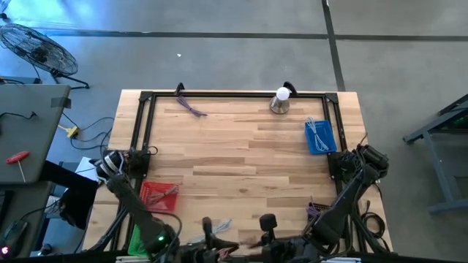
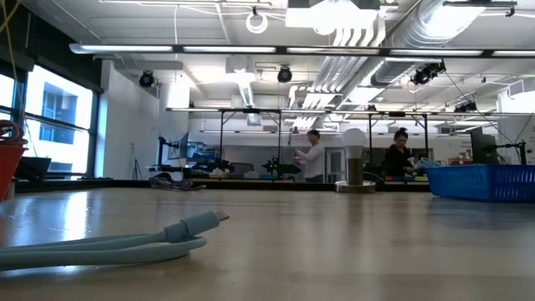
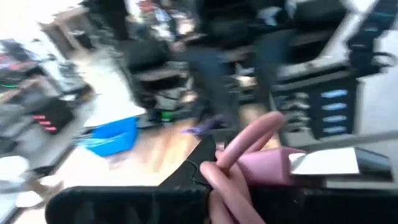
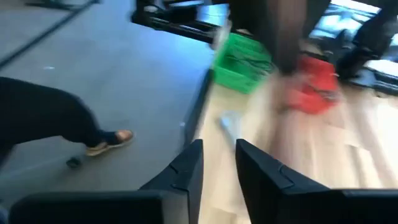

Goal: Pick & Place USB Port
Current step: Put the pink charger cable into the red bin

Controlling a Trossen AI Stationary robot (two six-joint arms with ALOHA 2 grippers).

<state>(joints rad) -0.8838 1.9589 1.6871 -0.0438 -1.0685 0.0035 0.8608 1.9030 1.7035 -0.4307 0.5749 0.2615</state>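
the pink cable (image 3: 249, 140) is folded into a loop. it ends in a pink plug body with a flat silver usb tip (image 3: 323, 163). it is off the table, held in the left gripper (image 3: 217, 171), whose fingers are pressed together on the loop, with the plug sticking out to one side.

in the high view the left gripper (image 1: 115, 162) is at the near edge of the table, near the middle. the left arm rises from the near edge and bends outward.

just beside this arm a red bin (image 1: 159, 196) stands on the wood, and a green bin (image 1: 137, 239) is nearer to the table's near edge. a pale blue cable (image 2: 125, 242) lies flat near the near edge, its plug pointing toward the middle of the table. a purple cable (image 1: 191, 107) lies at the far side.

further right, a lamp (image 1: 281, 101) stands by the far bar of the frame. a blue basket (image 1: 319, 139) with white cables in it is near the right side.

the right gripper (image 4: 217, 168) is empty, and its fingers (image 4: 189, 165) are a little apart. in the high view it (image 1: 365, 157) is at the near edge of the table, near the middle. the right arm bends outward, as the left one does. its wrist view looks across to the two bins, and a person's leg (image 4: 43, 115) shows on the floor.
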